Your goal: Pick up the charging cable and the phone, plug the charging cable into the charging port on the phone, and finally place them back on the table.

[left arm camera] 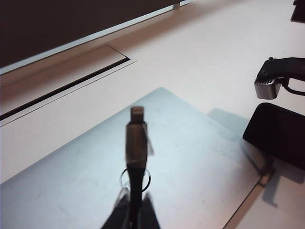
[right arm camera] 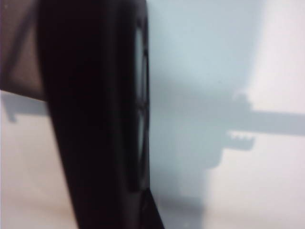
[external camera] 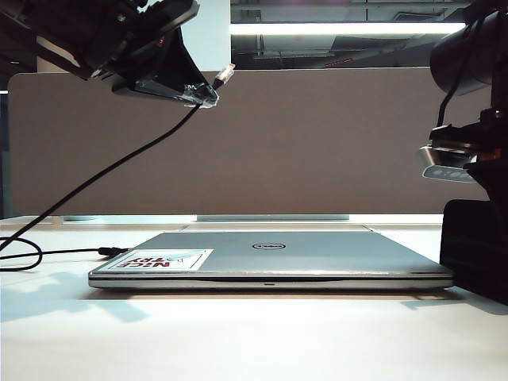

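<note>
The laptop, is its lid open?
No, the silver laptop lies shut flat on the table, its lid down with the sticker on top.

We read round Dell logo (external camera: 268,245) at centre of closed silver laptop lid (external camera: 317,254). White sticker (external camera: 163,259) on lid's near left corner carries red block letters, upside down to us; top line looks like "NICE", rest unclear. No other readable text.
</note>
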Controlling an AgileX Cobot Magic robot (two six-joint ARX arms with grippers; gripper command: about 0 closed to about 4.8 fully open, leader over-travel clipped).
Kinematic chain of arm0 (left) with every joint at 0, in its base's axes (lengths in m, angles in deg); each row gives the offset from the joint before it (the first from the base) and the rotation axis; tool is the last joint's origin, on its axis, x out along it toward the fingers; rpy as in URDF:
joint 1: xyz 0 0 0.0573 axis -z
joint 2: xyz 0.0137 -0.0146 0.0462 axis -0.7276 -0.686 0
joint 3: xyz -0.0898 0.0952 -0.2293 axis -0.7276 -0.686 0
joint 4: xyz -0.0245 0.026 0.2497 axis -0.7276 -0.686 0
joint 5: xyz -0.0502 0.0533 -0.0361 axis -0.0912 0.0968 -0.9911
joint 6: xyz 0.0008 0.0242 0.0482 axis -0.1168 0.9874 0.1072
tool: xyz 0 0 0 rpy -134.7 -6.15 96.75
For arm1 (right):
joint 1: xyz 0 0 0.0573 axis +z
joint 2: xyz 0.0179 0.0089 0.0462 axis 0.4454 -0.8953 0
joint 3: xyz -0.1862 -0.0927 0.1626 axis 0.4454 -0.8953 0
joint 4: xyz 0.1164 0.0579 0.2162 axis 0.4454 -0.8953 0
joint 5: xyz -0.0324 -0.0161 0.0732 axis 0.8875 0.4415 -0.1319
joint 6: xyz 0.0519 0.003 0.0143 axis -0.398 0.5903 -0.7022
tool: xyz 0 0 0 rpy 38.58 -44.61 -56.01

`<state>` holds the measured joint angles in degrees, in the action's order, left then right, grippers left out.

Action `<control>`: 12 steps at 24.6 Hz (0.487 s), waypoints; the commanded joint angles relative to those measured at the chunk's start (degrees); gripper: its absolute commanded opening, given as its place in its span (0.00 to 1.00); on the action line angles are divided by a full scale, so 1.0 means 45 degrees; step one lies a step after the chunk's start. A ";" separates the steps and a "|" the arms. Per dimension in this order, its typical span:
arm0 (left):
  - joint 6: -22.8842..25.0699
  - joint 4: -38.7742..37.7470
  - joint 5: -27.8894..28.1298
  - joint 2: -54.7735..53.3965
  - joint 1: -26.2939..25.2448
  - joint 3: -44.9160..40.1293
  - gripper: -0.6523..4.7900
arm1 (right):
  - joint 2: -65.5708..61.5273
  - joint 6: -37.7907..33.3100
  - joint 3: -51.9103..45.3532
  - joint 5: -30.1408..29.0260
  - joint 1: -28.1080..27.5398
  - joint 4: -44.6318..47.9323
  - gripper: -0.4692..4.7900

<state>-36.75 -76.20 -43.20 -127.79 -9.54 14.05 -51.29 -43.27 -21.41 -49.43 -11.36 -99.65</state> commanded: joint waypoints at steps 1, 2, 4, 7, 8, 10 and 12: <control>-0.0199 0.0170 -0.0019 0.0049 0.0015 0.0078 0.11 | 0.0078 0.0000 0.0253 0.0121 -0.0010 -0.0015 0.08; -0.0408 0.0170 -0.0019 0.0049 0.0015 0.0078 0.11 | 0.0117 0.0000 0.0408 0.0117 -0.0010 -0.0131 0.08; -0.0952 0.0165 -0.0019 0.0049 0.0015 0.0078 0.11 | 0.0330 0.0000 0.0816 0.0010 -0.0010 -0.0316 0.08; -0.1632 0.0160 -0.0019 0.0049 0.0019 0.0078 0.11 | 0.0879 0.0000 0.1501 -0.0457 -0.0010 -0.0039 0.08; -0.1812 0.0160 -0.0024 0.0049 0.0024 0.0078 0.11 | 0.1078 -0.0010 0.1710 -0.0680 -0.0010 0.0204 0.08; -0.2064 0.0151 -0.0024 0.0049 0.0107 0.0078 0.11 | 0.1515 -0.0121 0.2127 -0.1549 -0.0019 0.0942 0.08; -0.2181 0.0087 -0.0024 0.0049 0.0631 0.0078 0.11 | 0.2157 -0.0685 0.2399 -0.3789 -0.0039 0.3036 0.08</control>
<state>-45.80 -76.20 -43.06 -127.79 -7.70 14.05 -42.72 -44.23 -10.94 -60.58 -11.55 -91.98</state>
